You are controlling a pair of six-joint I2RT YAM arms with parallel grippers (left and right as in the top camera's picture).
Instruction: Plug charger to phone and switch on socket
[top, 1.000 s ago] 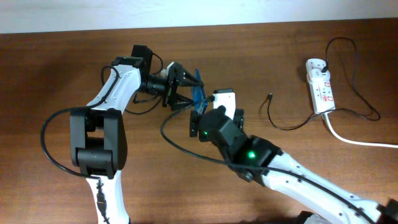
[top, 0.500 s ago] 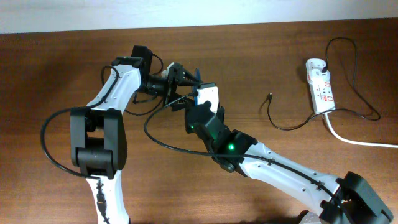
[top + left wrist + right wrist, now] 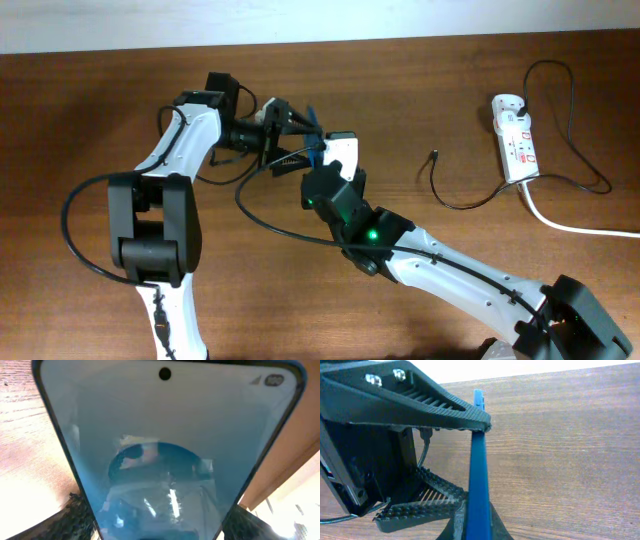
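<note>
The phone [image 3: 314, 138] hangs above the table left of centre, held on edge. Its pale blue screen [image 3: 165, 435] fills the left wrist view, and my left gripper [image 3: 298, 141] is opening across its width, with a black finger [image 3: 75, 517] at each side. In the right wrist view the phone [image 3: 479, 460] shows edge-on as a thin blue strip, and my right gripper [image 3: 477, 527] is shut on its lower end. The charger's black tip [image 3: 433, 156] lies on the table to the right. Its thin cable [image 3: 470, 204] runs to the white socket [image 3: 515, 138] at the far right.
The socket's thick white cord [image 3: 575, 226] trails off to the right edge. The black cable loops behind the socket [image 3: 560, 90]. My left gripper's ribbed fingers [image 3: 420, 405] stand close beside the right gripper. Bare wood [image 3: 450, 80] lies between the phone and the socket.
My right gripper has moved up and left to the phone and closed from open onto its edge. The left gripper began to let go of the phone and shifted only slightly.
</note>
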